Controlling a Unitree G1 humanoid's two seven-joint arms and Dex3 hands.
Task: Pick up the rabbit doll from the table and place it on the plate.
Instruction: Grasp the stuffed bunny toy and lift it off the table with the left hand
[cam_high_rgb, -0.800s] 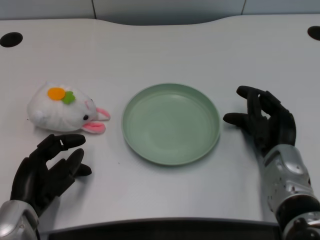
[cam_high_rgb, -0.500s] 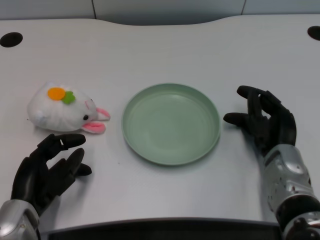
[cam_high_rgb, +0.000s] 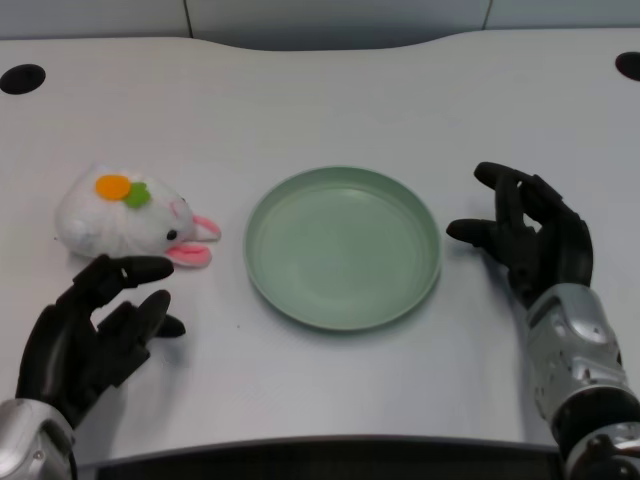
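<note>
Head view: rabbit doll lies on the white table toward its left edge, roughly mid-depth. White plush body, orange and green patch on top, pink ears pointing right toward the plate, small dark eye visible on the side facing the near edge. Doll is fully on the table surface, not touching the plate; a strip of bare table sits between the ear tips and the plate's left rim. Plate is pale green, round, shallow raised rim, sits near the table's centre, nothing in it. Left hand is at the near-left corner area, just on the near side of the doll, palm facing up and in, fingers spread apart and slightly curled, holding nothing. The uppermost fingertip sits just beside the doll's near edge, close under the lower pink ear; can't tell from this angle if it touches the plush or hovers just short of it. Silver forearm enters from the near-left corner of the frame. Right hand is near the table's right side, just beside the plate's right rim, apart from it, fingers loosely curled with nothing in them. Two dark round holes in the table at the far-left and far-right corners.
</note>
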